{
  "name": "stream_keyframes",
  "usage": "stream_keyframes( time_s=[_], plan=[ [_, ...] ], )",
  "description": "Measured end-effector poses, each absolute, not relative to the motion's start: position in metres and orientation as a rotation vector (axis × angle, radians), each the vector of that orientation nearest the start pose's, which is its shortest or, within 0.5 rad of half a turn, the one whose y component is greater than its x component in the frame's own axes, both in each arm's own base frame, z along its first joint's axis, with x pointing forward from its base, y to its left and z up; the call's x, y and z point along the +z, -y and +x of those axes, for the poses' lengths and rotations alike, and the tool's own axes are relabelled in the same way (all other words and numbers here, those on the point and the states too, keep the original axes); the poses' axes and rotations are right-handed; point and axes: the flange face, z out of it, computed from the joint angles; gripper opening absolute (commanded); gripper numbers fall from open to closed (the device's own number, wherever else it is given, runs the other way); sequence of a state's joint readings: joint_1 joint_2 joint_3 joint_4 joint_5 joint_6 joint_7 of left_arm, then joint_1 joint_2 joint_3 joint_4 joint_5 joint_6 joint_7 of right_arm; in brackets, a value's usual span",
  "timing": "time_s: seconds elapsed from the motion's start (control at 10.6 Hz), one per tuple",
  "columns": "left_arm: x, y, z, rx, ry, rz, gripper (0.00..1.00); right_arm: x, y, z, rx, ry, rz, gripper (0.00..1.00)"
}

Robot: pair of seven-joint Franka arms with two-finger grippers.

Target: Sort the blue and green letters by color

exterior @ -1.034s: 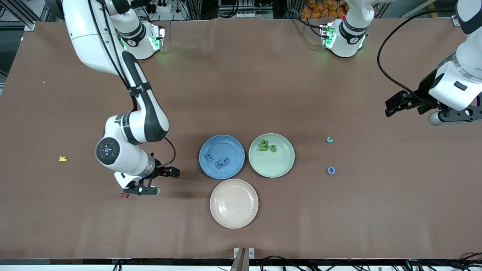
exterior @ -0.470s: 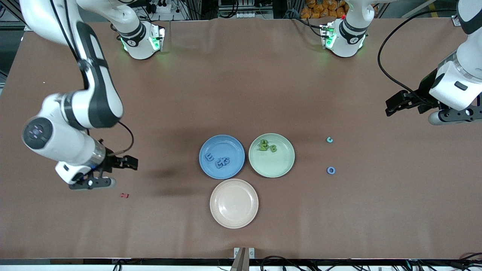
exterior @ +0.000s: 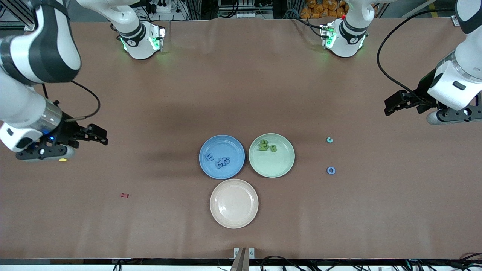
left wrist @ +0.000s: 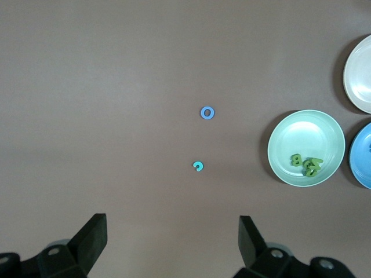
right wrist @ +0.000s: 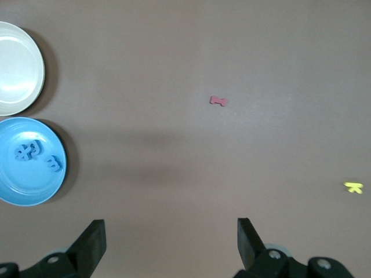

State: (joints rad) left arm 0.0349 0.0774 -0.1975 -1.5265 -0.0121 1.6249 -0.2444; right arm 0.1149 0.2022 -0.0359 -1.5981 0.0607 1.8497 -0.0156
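Now my right gripper point(exterior: 98, 135) hangs open and empty over the table's right-arm end, and my left gripper point(exterior: 393, 105) waits open over its own end. Blue letters point(exterior: 218, 161) lie in the blue plate point(exterior: 221, 140), green letters point(exterior: 267, 146) in the green plate point(exterior: 276, 169) at its 3 o'clock. A blue O point(exterior: 331, 170) lies on the table at 6 o'clock from a teal C point(exterior: 329, 140).

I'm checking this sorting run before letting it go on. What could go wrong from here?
1. The blue O and a small teal letter lie close together on the table; a grab for one may nudge the other, and the teal one could be misjudged as blue or green.
2. The open right end effector hangs near the yellow letter, with the dark red letter also at that end; neither belongs in the blue plate or green plate.
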Motion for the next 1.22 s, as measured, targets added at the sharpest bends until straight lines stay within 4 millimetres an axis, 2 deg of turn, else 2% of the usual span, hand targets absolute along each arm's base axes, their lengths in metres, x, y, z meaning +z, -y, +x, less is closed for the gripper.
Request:
stream_keyframes(
  time_s=[0.28,0.47,0.56,0.85,1.22],
  plan=[
    [0.608,0.091,0.576,-0.027,0.132,-3.170,1.00,0.561,-0.047,0.605,-0.069,0.131,-3.098,1.00],
    [0.610,0.092,0.575,-0.034,0.129,-3.170,1.00,0.601,-0.042,0.582,-0.066,0.144,-3.141,1.00],
    [0.613,0.093,0.573,-0.035,0.124,-3.168,1.00,0.611,-0.040,0.570,-0.018,0.141,-3.150,1.00],
    [0.623,0.092,0.564,-0.042,0.113,-3.126,1.00,0.623,-0.039,0.557,0.008,0.100,-3.154,1.00],
    [0.624,0.091,0.562,-0.028,0.116,-3.122,1.00,0.628,-0.043,0.564,-0.111,0.017,-3.124,1.00]
  ],
)
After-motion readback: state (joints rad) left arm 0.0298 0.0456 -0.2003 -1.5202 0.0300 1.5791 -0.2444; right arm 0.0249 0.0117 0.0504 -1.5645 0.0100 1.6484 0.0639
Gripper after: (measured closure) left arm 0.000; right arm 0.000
